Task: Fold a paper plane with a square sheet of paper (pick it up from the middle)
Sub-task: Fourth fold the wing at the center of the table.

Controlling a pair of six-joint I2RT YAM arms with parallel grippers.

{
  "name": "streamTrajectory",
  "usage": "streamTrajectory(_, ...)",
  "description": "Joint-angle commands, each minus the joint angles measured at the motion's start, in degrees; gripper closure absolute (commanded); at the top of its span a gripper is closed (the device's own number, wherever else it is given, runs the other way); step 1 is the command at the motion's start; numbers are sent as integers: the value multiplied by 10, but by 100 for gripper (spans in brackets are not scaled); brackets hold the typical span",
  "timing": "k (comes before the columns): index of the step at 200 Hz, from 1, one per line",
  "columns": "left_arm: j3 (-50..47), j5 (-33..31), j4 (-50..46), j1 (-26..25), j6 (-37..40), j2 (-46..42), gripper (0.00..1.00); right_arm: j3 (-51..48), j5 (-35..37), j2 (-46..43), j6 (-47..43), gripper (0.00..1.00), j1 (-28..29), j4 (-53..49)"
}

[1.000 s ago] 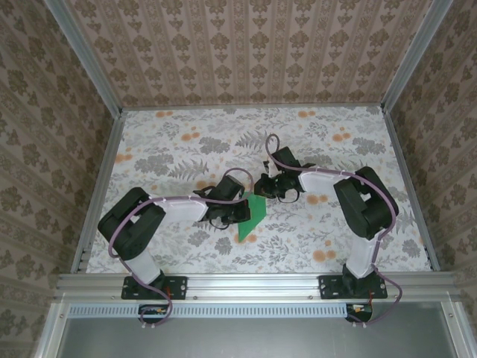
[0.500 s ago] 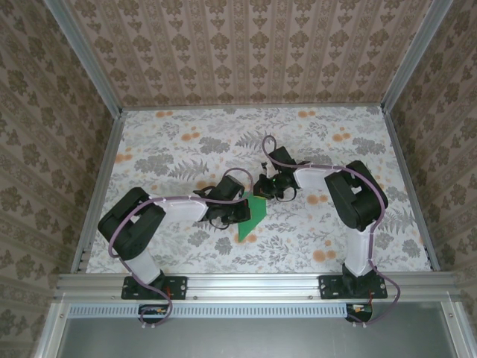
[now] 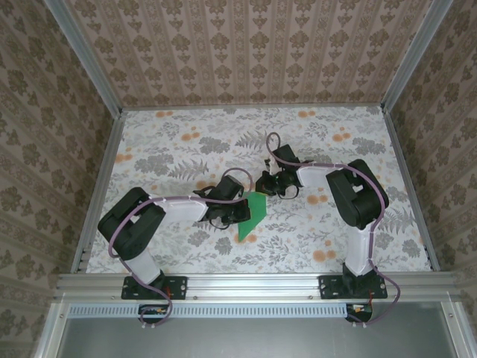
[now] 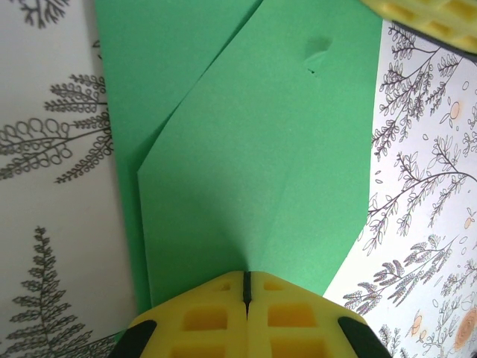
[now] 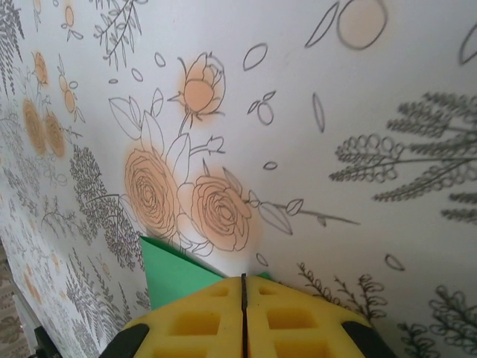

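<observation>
The square sheet of paper point(image 3: 253, 212) is bright green and partly folded, with slanted flaps, and lies flat mid-table. In the left wrist view the paper point(image 4: 253, 164) shows one flap edge running diagonally and a small dent near its far end. My left gripper point(image 4: 246, 274) is shut, its yellow tips resting on the paper's near edge; seen from above, the left gripper point(image 3: 235, 212) sits at the sheet's left side. My right gripper point(image 5: 244, 277) is shut, its tips over a pointed corner of the paper point(image 5: 173, 274). From above, the right gripper point(image 3: 267, 186) sits at the sheet's far corner.
The table point(image 3: 186, 149) has a white floral cloth with grey ferns and orange flowers. Aluminium rails point(image 3: 100, 186) and patterned walls enclose it on three sides. The right gripper's fingertip point(image 4: 428, 13) shows at the top right of the left wrist view.
The right arm's elbow has swung left and inward while its gripper stayed at the paper's far corner. The left arm and the paper have not moved.
</observation>
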Motion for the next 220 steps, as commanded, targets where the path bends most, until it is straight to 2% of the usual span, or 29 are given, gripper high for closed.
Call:
streamTrajectory(1, -16, 1, -44, 3, -10, 18, 100, -10, 12, 19, 2, 91, -7, 7)
streamTrajectory(56, -14, 5, -42, 3, -6, 18, 100, 15, 72, 12, 7, 92, -23, -38)
streamTrajectory(82, -6, 11, -38, 3, 4, 9, 100, 23, 76, -18, 14, 90, -22, -47)
streamTrajectory(98, 9, 16, -35, 6, 16, -10, 91, 12, 75, -53, 21, 85, -22, -48)
streamTrajectory(116, 19, 16, -26, 7, 22, -45, 76, -14, 77, -97, 31, 72, -22, -48)
streamTrajectory(129, 15, 7, -16, 11, 21, -74, 68, -38, 77, -126, 41, 63, -21, -47)
streamTrajectory(149, -3, -24, -20, 18, 17, -112, 56, -70, 65, -152, 50, 56, -13, -46)
streamTrajectory(180, -49, -54, -23, 43, -3, -153, 48, -93, 38, -154, 66, 53, 12, -38)
streamTrajectory(220, -84, -57, -22, 61, -15, -175, 45, -92, 33, -131, 82, 54, 47, -26)
